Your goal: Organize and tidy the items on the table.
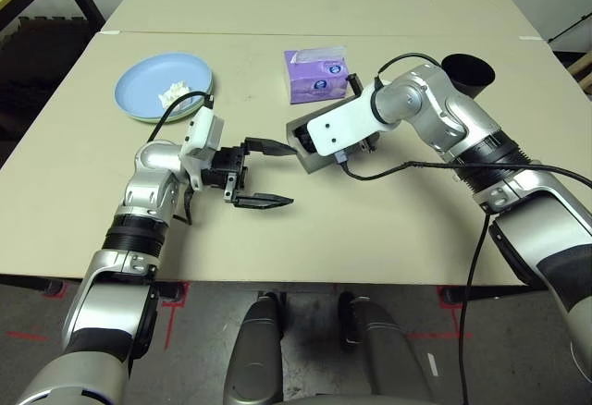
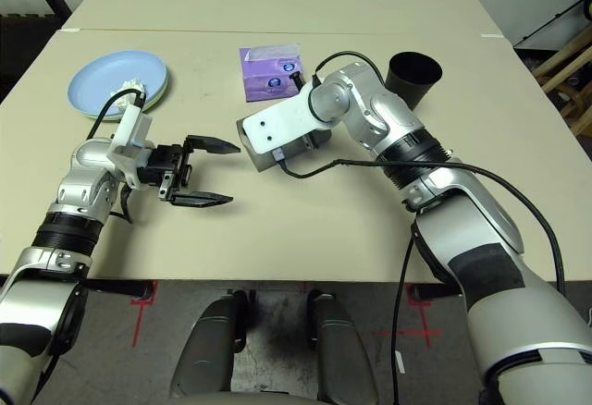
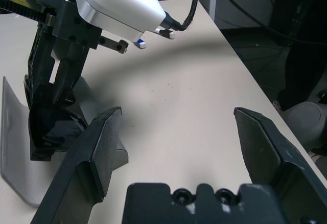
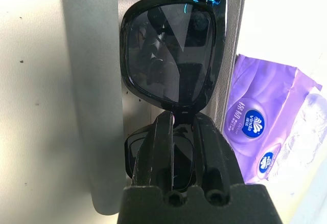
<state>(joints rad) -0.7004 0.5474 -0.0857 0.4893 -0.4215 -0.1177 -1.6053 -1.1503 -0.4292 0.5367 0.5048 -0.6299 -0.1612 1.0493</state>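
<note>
The black plastic sunglasses [image 4: 171, 55] are pinched at the bridge by the right gripper [image 4: 183, 124], whose two black fingers are squeezed tight on them, and they hang over the open grey glasses case [image 1: 303, 141] in the middle of the big beige table [image 1: 388, 229]. The left gripper [image 1: 265, 175] waits just beside the case with its fingers spread wide and nothing in them. Behind the case lies the purple tissue pack [image 1: 317, 74] with a blue round label I cannot read for sure, then the black cup [image 1: 468, 70], and far to the left the light blue round plate [image 1: 153, 86] with a crumpled white tissue [image 1: 173, 93] on it.
</note>
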